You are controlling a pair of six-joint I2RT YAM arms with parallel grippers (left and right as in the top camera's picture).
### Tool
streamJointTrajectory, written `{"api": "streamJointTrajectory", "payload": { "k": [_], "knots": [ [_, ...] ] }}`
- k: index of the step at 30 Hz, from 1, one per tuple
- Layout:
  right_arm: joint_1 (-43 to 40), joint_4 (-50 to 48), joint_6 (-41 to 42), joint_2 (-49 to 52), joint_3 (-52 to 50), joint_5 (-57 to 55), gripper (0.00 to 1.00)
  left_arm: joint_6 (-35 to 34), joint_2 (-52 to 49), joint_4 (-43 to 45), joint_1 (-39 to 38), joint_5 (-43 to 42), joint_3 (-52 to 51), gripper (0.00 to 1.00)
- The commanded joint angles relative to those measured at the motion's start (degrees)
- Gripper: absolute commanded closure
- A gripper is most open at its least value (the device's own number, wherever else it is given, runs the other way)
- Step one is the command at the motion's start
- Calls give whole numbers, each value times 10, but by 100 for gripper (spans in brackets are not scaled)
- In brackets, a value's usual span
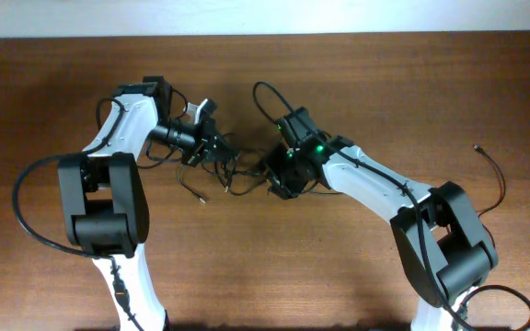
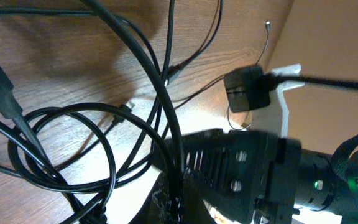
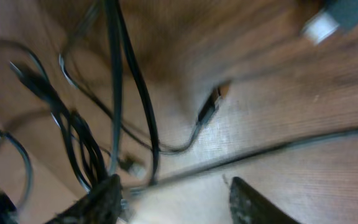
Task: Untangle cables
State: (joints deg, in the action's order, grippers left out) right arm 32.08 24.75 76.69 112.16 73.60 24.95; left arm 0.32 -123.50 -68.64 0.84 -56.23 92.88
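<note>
Several thin black flexible cords [image 1: 233, 175] lie knotted at the centre of the brown wooden table [image 1: 357, 55], between the two arms. One stray cord [image 1: 493, 175] lies well apart, near the right edge of the overhead view. The left gripper [image 1: 212, 147] is clenched. In its wrist view the strands run down into the bottom centre of the frame, so it seems to pinch one of them. The right gripper [image 3: 173, 186] has its jaws apart, straddling a strand low in its frame without grasping it. To do this step well, I judge the right one should close on that single strand only, clear of the loops at the frame's left. It should then draw away from the left slowly, so the knot loosens rather than tightens.
</note>
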Motion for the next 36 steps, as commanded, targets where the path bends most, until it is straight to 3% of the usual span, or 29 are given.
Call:
{"api": "streamJointTrajectory", "payload": {
  "k": [1,3,4,5,10,13,16,20,26,33,36],
  "knots": [
    [-3,-10,43,-2,0,-76,62,0,17,-16,-2,-21,-2,100],
    [-4,-10,-41,-2,0,-115,78,13,17,-30,-2,-21,-2,100],
    [-6,-10,-84,-2,0,-116,92,28,17,-30,-3,-19,-2,100],
    [-9,-10,-108,-3,0,-108,96,30,17,-30,-3,-9,-2,100],
    [-85,-19,-286,-57,5,100,96,30,17,-28,-3,9,-2,100],
    [-134,-13,-419,-119,5,211,96,30,17,-19,-3,86,-2,100],
    [-196,62,-455,-144,5,223,96,4,17,-15,-3,215,-2,100],
    [-263,203,-589,-144,5,178,96,-57,17,-8,-1,336,-2,100],
    [-304,299,-619,-144,5,81,96,-59,17,2,-6,336,-2,96],
    [-363,318,-706,-149,59,413,96,-59,17,2,-5,336,-2,95],
    [-405,321,-708,-149,59,414,96,-59,17,2,-5,336,-2,94]
  ]
}}
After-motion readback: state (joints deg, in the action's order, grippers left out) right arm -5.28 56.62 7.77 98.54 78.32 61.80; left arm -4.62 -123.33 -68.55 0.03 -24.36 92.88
